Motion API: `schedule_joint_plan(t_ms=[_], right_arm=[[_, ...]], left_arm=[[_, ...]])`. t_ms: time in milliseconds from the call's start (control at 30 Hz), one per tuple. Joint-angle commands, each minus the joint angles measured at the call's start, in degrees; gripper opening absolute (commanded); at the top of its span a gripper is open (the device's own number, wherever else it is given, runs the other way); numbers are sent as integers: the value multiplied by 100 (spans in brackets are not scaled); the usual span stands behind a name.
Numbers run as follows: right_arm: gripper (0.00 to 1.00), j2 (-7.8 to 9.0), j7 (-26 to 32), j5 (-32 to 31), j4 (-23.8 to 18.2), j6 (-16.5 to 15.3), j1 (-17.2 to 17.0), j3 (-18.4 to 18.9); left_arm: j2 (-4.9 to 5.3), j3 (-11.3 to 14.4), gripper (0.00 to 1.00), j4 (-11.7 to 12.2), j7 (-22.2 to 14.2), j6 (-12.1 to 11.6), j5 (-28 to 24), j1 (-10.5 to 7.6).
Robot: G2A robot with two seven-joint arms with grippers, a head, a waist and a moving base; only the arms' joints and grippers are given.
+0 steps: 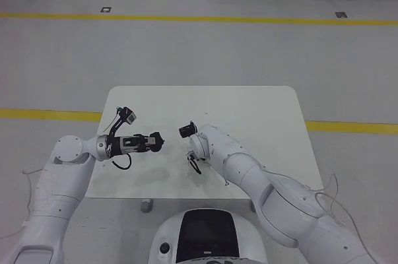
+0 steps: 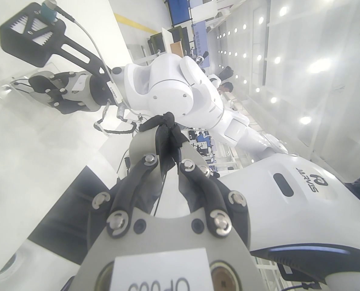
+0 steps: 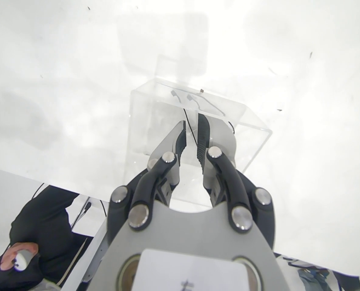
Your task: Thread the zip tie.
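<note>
The right gripper (image 3: 192, 121) points down at a clear box (image 3: 252, 140) by the table's (image 1: 251, 112) near edge. Its jaws are slightly apart, with the thin black zip tie (image 3: 192, 133) running between them. Farther out, the left gripper (image 2: 167, 128) is held level and pinches a black bunch (image 2: 165, 120). The left wrist view shows the right gripper side-on at the box.

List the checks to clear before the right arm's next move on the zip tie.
1. Thin black zip tie runs between the right jaws: ok.
2. Right jaws clamped on it: not ok, they stand apart.
3. Clear acrylic box sits on the white table, just ahead of the right jaws: ok.
4. Left jaws closed: ok.
5. Left jaws holding the tie: cannot tell, black wrapping covers their tips.
</note>
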Motion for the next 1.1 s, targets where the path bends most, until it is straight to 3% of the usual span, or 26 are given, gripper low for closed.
schedule_joint_plan(t_ms=[0,133,733,1067], right_arm=[[11,-25,-8,-14,43,-3,5,8],[0,-73,-26,-56,115,-2,15,16],[0,-210,-97,-276,186,48,36,85],[0,-109,53,-258,73,-510,66,267]], left_arm=[[0,0,0,0,0,0,0,0],[0,0,0,0,0,0,0,0],[0,0,0,0,0,0,0,0],[0,0,0,0,0,0,0,0]])
